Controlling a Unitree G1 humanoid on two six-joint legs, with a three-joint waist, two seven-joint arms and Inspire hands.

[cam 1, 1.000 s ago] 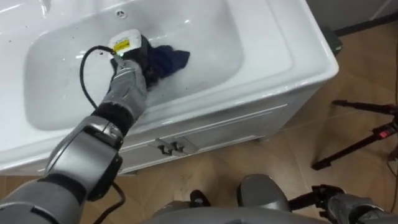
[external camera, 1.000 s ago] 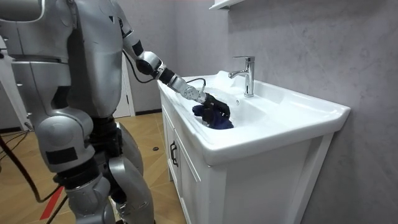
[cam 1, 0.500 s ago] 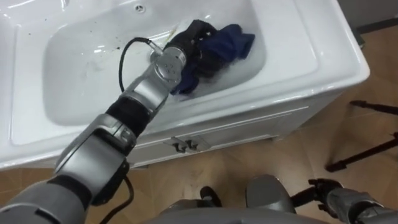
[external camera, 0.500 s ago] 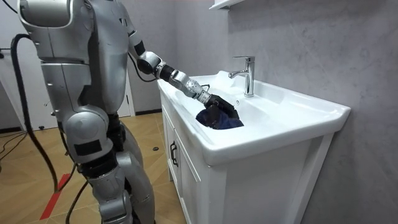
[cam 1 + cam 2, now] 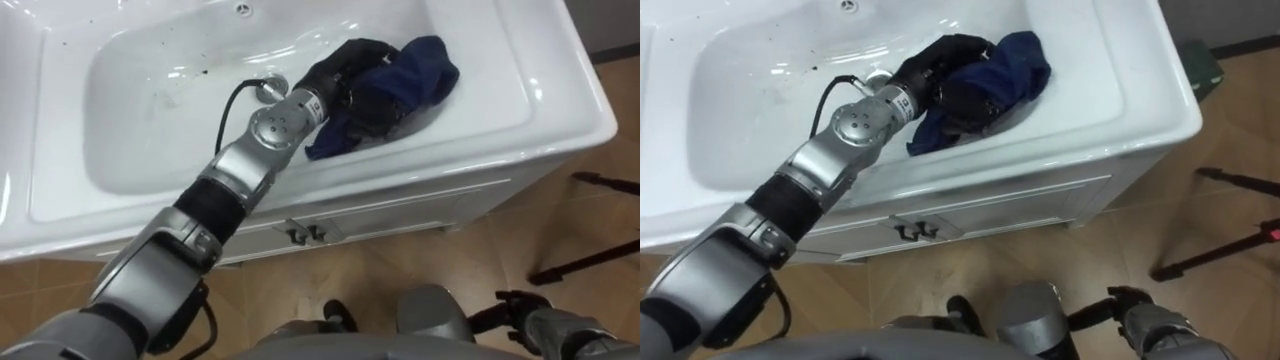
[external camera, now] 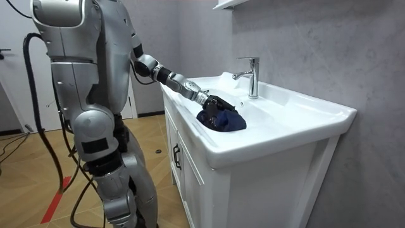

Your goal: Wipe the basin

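Note:
A dark blue cloth (image 5: 425,68) lies bunched at the right end of the white basin (image 5: 150,140), against its front wall. My left hand (image 5: 345,68), black-gloved, reaches over the front rim and rests on the cloth's left part, its fingers curled into the folds. In the room view the same hand (image 6: 212,102) and cloth (image 6: 226,121) sit in the bowl in front of the chrome tap (image 6: 252,76). My right hand (image 5: 545,325) hangs low at the lower right, away from the basin.
The drain (image 5: 272,88) lies just left of my hand, with dark specks (image 5: 195,70) on the bowl's floor. Below the rim, the cabinet doors carry two small handles (image 5: 305,235). Black tripod legs (image 5: 600,255) spread on the wooden floor to the right.
My left hand has dragged the cloth from the basin's middle to its right end. In the room view my body has stepped closer to the cabinet.

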